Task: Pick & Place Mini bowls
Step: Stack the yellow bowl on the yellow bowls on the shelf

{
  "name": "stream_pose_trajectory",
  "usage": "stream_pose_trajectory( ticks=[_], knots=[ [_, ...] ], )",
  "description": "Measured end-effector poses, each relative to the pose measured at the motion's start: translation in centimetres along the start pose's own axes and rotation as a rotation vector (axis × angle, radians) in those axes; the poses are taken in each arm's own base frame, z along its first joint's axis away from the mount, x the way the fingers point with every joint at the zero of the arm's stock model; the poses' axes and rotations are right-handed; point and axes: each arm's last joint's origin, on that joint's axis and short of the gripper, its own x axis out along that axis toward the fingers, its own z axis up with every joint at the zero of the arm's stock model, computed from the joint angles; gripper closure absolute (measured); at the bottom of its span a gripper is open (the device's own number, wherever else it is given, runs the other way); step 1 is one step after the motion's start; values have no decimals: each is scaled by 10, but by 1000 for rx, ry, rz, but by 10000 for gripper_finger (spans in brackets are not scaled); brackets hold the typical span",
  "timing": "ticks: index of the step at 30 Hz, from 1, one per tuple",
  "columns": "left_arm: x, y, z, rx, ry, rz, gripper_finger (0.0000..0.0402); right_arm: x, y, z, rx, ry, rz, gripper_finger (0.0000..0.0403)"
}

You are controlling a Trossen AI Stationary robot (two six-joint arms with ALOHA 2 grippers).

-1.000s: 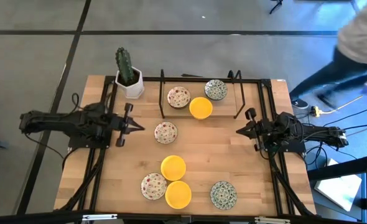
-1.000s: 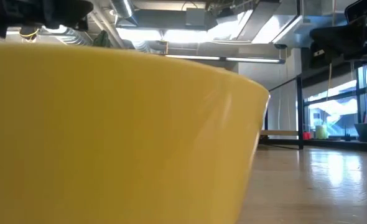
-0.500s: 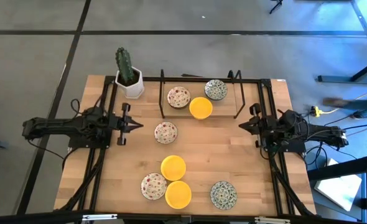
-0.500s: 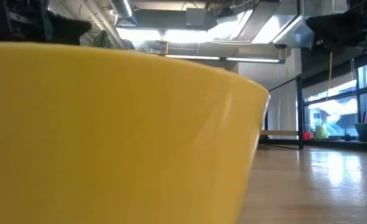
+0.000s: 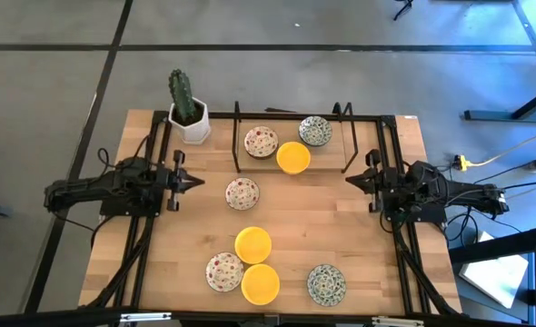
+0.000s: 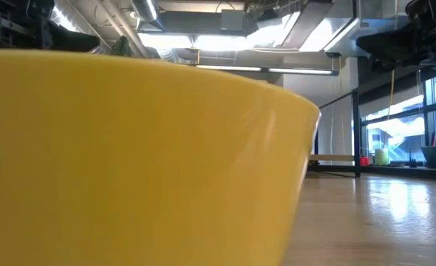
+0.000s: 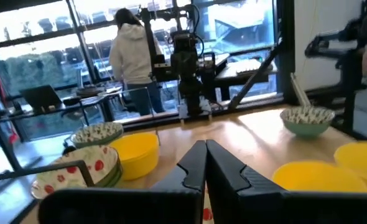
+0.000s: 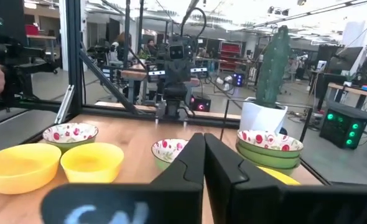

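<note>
Several mini bowls rest on the wooden table. A red-speckled bowl (image 5: 261, 142), a grey-green one (image 5: 315, 131) and a yellow one (image 5: 293, 157) sit inside a black wire frame at the far middle. Another red-speckled bowl (image 5: 243, 193) lies mid-table. Two yellow bowls (image 5: 253, 244) (image 5: 260, 283), a red-speckled one (image 5: 223, 272) and a grey-green one (image 5: 326, 284) lie near the front edge. My left gripper (image 5: 200, 183) (image 7: 205, 155) hovers shut at the left side, pointing level toward the middle. Facing it from the right side, my right gripper (image 5: 348, 182) (image 8: 203, 149) is also shut. Neither holds anything.
A cactus in a white square pot (image 5: 189, 116) stands at the far left corner. The black wire frame (image 5: 237, 136) rises around the far bowls. A yellow bowl (image 6: 129, 148) fills most of the low view. A person (image 7: 130, 56) stands beyond the table's right side.
My left gripper has drawn back a little toward the table's left edge and sunk lower, staying shut. A person who was at the far right beside the table has left the high view. The bowls have not moved.
</note>
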Motion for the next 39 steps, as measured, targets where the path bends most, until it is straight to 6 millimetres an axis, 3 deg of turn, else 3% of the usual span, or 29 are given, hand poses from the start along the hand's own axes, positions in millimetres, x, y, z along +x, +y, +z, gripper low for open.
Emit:
stream_pose_trajectory(
  ticks=[4,11,17,22,27,31,35,39],
  knots=[
    [1,0,-1,-39,16,7,396,0,0,0,27,-1,0,365],
    [1,-2,3,1,-33,-67,372,0,0,-1,57,14,2,267],
    [0,-6,7,-63,-82,-181,307,0,0,-1,60,8,1,189],
    [0,-8,9,-69,-98,-202,232,0,0,-1,87,13,3,149],
    [0,-11,12,-67,-131,-233,155,0,0,-2,99,23,4,132],
    [0,-12,12,-68,-133,-249,121,0,1,-3,111,34,6,130],
    [0,-12,11,-30,-127,-244,125,0,1,-3,111,36,6,139],
    [0,-12,10,-28,-116,-237,177,0,1,-4,108,36,6,175]
  ],
)
